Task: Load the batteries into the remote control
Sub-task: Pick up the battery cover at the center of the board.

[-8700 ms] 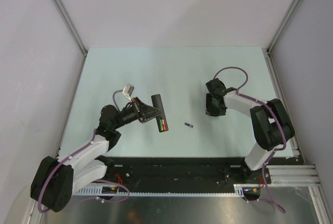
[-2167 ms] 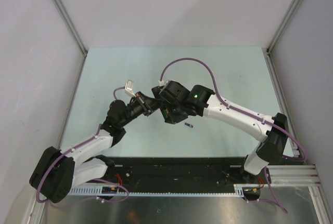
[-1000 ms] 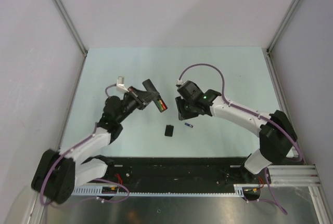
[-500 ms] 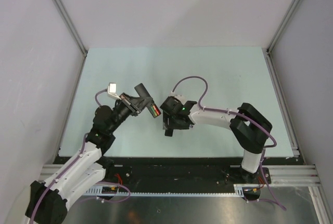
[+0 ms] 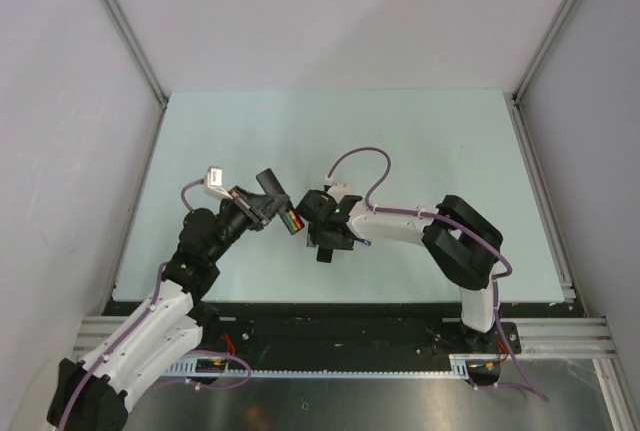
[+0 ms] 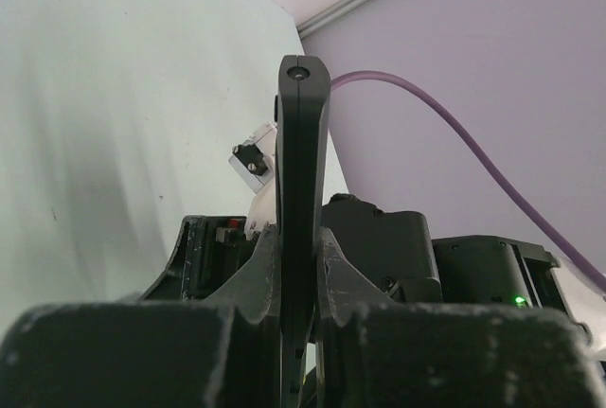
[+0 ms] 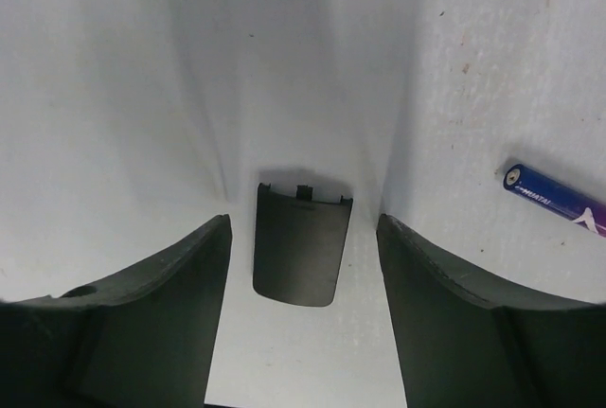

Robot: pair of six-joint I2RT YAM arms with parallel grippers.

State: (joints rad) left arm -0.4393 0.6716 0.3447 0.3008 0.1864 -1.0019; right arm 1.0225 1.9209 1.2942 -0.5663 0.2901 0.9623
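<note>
The left gripper (image 6: 301, 258) is pressed together on the remote control (image 6: 301, 171), pinching its front and back faces. The wrist camera sees the remote edge-on, sticking out past the fingers (image 6: 263, 266). From above, the remote slants over the left middle of the table (image 5: 420, 141), with its back turned up. A green battery (image 5: 288, 220) and a red battery (image 5: 295, 225) lie side by side in the recess at the end nearer the right arm.

The right gripper (image 5: 324, 235) hangs just beside that end, jaws spread and holding nothing. Between its fingers (image 7: 142, 323) a small black cover (image 7: 300, 245) lies flat on the table, with a notched tab on its far edge. It touches neither finger. To the right of the cover, apart from it and outside the right finger, lies a blue-purple battery (image 7: 554, 202). It carries a line of white lettering too small to read surely.

In the top view the right wrist covers most of the cover and hides part of the loose battery. Behind the remote, the left wrist camera shows the black body of the right arm with a green light (image 6: 512, 300) and a purple cable (image 6: 445, 119) arching over it. Pale lilac walls (image 5: 330, 11) close the table in on three sides.
</note>
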